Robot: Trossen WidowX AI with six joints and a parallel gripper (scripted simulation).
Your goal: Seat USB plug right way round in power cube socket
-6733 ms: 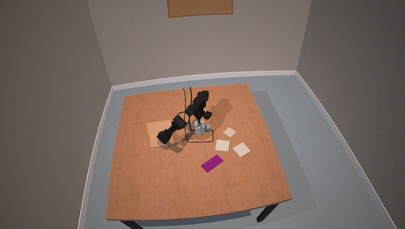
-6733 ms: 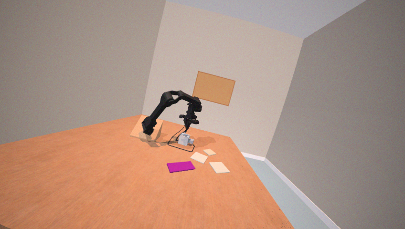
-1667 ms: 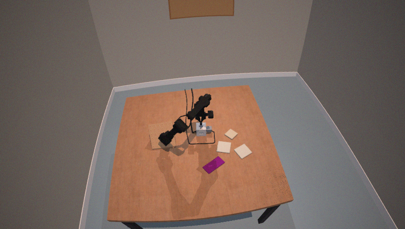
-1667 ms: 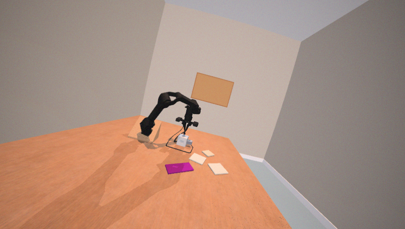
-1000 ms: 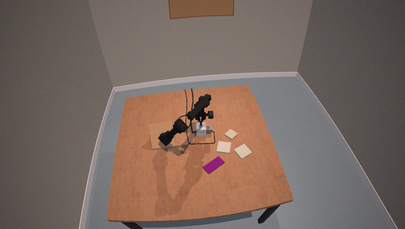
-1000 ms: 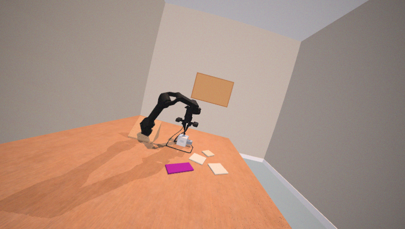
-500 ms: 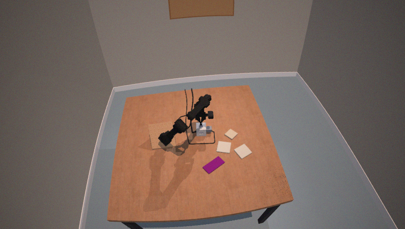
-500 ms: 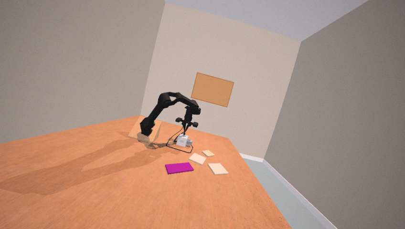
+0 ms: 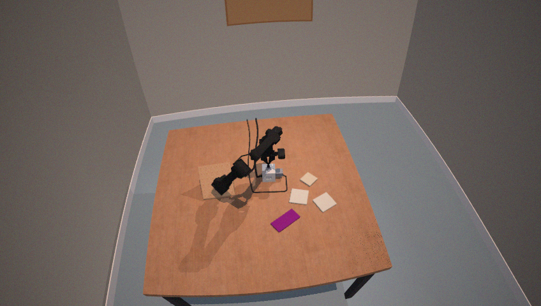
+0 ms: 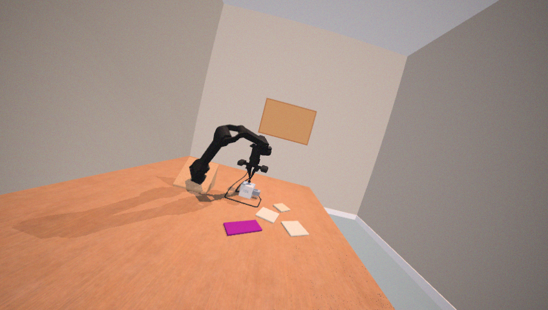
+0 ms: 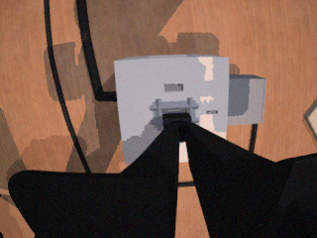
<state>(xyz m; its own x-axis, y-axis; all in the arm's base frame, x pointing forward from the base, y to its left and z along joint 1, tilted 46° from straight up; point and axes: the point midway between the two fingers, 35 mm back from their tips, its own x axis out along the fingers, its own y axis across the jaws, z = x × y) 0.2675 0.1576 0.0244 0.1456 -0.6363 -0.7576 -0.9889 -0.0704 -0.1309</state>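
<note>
The power cube (image 9: 268,177) (image 10: 245,191) (image 11: 139,84) is a pale grey block standing on the table, with small slots on its top. A raised grey socket frame (image 11: 159,108) sits on its top face. My gripper (image 9: 268,165) (image 10: 249,181) (image 11: 180,132) points down over the cube and is shut on the USB plug (image 11: 176,118), a small black piece at the socket frame. The fingertips hide most of the plug, so how deep it sits and which way round it is cannot be told.
A grey adapter (image 9: 279,173) (image 10: 256,192) (image 11: 248,99) sticks out of the cube's right side. Black cables (image 9: 269,192) (image 10: 242,202) (image 11: 88,50) run around the cube. Pale square pads (image 9: 298,196) (image 10: 295,228) and a magenta block (image 9: 285,220) (image 10: 242,227) lie nearer the front. A tan board (image 9: 208,182) lies by the arm's base.
</note>
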